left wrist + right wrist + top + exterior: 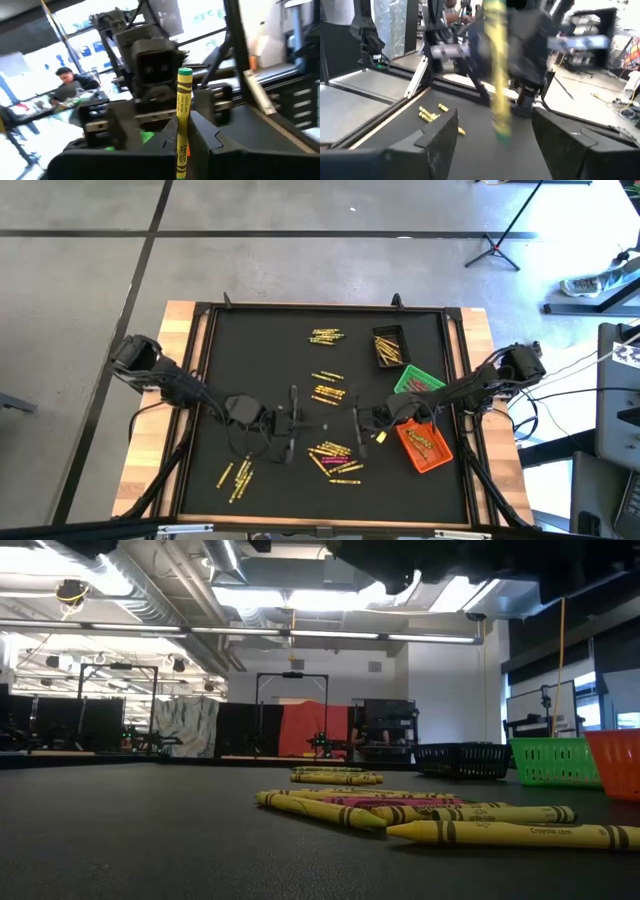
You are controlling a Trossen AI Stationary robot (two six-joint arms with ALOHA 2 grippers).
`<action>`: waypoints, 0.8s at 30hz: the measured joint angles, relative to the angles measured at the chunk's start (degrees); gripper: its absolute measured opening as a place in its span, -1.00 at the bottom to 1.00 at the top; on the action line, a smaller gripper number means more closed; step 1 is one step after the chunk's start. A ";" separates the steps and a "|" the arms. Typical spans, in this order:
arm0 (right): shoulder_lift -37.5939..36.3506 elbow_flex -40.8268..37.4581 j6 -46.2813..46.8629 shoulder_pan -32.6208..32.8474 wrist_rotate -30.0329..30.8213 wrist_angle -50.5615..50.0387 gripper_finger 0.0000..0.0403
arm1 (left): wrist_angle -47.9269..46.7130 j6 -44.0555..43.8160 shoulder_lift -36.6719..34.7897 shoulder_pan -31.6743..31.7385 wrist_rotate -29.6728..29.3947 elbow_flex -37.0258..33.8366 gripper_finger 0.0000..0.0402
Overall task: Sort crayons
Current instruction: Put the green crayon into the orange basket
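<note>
A black bin (389,346) sits right of centre in the overhead frame, a green bin (418,381) just below it, and an orange bin (425,446) lower still, all on the black mat (260,350). A person (67,80) sits at right.

Crayons (330,459) lie in clusters along the table's (250,340) middle and near its front edge; three bins (424,446) sit by the right edge, seemingly holding crayons.
</note>
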 joint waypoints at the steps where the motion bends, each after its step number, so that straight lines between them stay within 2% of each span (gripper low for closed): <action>1: 0.42 0.76 -0.37 0.00 -0.24 0.12 0.21 | 0.09 0.55 0.01 0.56 0.05 0.00 -0.97; 8: 1.13 2.99 -2.88 -0.02 0.19 -0.57 -0.22 | -0.74 0.42 0.01 2.28 1.78 0.00 -0.97; 16: 1.13 3.01 -5.56 -0.02 1.77 -1.65 -0.89 | -1.07 0.18 0.01 1.82 1.91 0.00 -0.97; 18: 1.07 3.06 -6.59 -0.02 2.21 -2.15 -0.93 | -1.13 0.16 0.01 1.45 1.66 0.00 -0.97; 20: 0.54 3.12 -6.88 0.00 3.54 -3.58 -0.88 | -1.16 0.19 0.05 1.12 1.40 0.00 -0.95; 24: -1.20 4.18 -5.57 0.02 5.51 -10.41 -0.85 | -1.87 0.29 -0.39 0.54 -0.74 0.00 -0.79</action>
